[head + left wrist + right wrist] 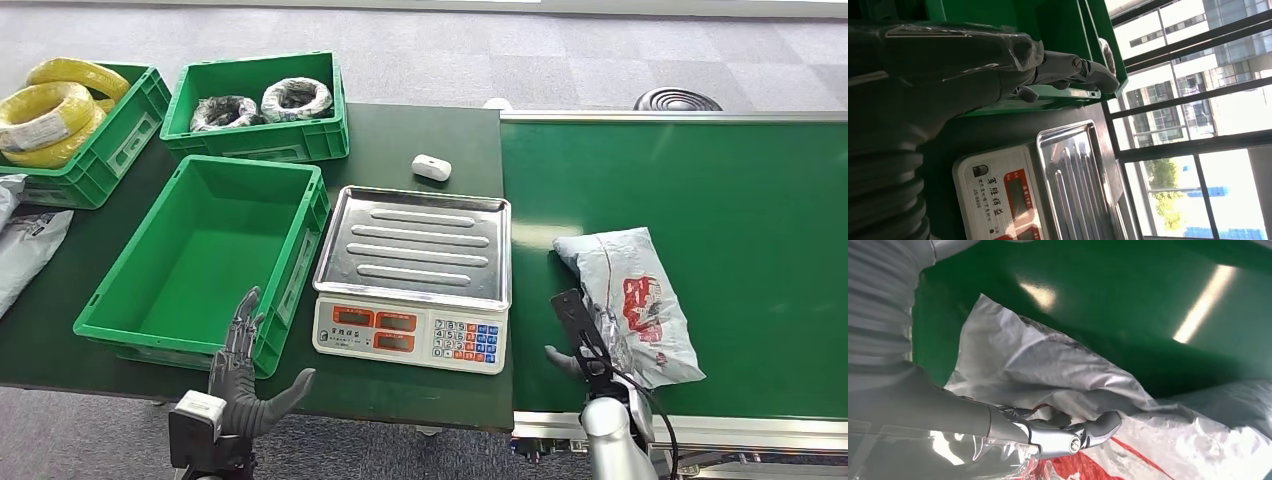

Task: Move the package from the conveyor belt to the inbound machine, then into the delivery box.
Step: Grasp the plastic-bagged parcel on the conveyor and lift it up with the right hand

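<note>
Right hand (590, 345) on conveyor belt (740, 180), fingers (1098, 427) pressed into grey package (630, 300); grasp closure indeterminate. Left hand (243, 385) spread wide, holding nothing.

A dark table (420, 135) carries 3 green crates (200, 255), a scale (410, 300), a white device (431, 167).

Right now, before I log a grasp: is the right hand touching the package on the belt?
Touching. In the right wrist view the right hand lies pressed into the package, whose crinkled film bunches around the fingers.
</note>
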Motion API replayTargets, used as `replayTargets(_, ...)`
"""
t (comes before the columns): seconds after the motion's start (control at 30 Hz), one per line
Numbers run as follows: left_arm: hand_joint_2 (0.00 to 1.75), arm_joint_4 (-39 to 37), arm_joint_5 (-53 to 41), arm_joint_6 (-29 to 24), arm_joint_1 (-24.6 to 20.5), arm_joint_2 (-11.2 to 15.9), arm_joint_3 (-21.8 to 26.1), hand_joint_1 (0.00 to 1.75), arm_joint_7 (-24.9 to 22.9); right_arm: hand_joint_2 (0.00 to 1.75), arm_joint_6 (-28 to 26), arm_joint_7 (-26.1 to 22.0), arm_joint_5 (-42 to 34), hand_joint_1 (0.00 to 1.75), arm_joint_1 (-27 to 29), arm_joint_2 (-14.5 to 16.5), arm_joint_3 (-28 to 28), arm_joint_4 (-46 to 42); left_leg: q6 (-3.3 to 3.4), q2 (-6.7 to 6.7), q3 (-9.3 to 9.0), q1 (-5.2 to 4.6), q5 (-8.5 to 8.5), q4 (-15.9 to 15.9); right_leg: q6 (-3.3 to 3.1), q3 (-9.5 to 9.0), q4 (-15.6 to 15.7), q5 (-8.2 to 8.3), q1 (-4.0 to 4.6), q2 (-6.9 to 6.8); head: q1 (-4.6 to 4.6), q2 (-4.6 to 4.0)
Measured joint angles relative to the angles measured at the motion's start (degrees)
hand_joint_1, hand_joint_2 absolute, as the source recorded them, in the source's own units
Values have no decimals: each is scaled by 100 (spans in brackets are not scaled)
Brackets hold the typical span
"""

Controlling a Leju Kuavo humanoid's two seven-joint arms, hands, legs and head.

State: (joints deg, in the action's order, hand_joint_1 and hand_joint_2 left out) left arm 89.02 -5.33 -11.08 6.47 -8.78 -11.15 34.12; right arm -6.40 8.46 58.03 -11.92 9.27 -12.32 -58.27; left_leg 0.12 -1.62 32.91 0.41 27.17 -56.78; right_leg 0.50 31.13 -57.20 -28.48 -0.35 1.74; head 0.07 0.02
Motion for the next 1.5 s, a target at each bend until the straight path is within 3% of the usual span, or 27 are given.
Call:
replayTargets(0.27, 175, -89, 38, -31, -59, 23, -62, 0, -2, 175, -484, 340, 414, 0, -278, -41, 43, 987, 0, 0, -5, 0, 0, 0, 0, -4, 0, 0, 0, 0, 1, 0)
replayTargets(0.3, 175, -89, 40, -34, -59, 23, -62, 0, -3, 175, -523, 369, 442, 11, -323, -55, 43, 1100, 0, -1, -6, 0, 0, 0, 0, -5, 1, 0, 0, 0, 0, 0)
replayTargets(0.4, 175, -94, 50, -35, -61, 23, -61, 0, -8, 175, -613, 415, 482, 141, -460, -99, 37, 1386, 0, 0, -17, 0, 0, 0, 1, -10, 2, -1, 0, 0, 0, 0)
replayTargets(0.43, 175, -98, 52, -34, -63, 23, -61, 0, -11, 175, -634, 412, 489, 173, -501, -113, 33, 1466, 1, 0, -22, 0, 1, 0, 1, -14, 3, -3, 0, 0, 1, 0)
replayTargets(0.9, 175, -142, 121, -99, -35, 84, -52, 0, 10, 175, -648, 254, 570, 175, -750, -193, -50, 1836, 6, 2, -64, 0, 6, -1, 0, -55, 4, -5, 1, 1, 2, 0)
replayTargets(1.1, 175, -173, 152, -188, 4, 128, -55, 0, 45, 175, -378, -292, 366, 175, -576, -133, -31, 1682, 2, 2, -51, 4, 9, -1, -2, -53, 2, -8, 6, 1, 2, 0)
replayTargets(1.27, 175, -125, 156, -321, 145, 156, -46, 0, 102, 175, -342, -845, -4, 175, 27, 27, 378, 346, 0, 1, -19, 4, 9, -1, -3, -18, -1, -7, 6, 2, 1, 0)
replayTargets(1.5, 175, -33, 151, -405, 348, 164, -58, 0, 296, 175, -1555, -726, 498, 175, 592, 55, 1021, -2326, 1, 0, 3, 4, 9, -1, -3, 2, -1, -9, 2, 0, 1, 0)
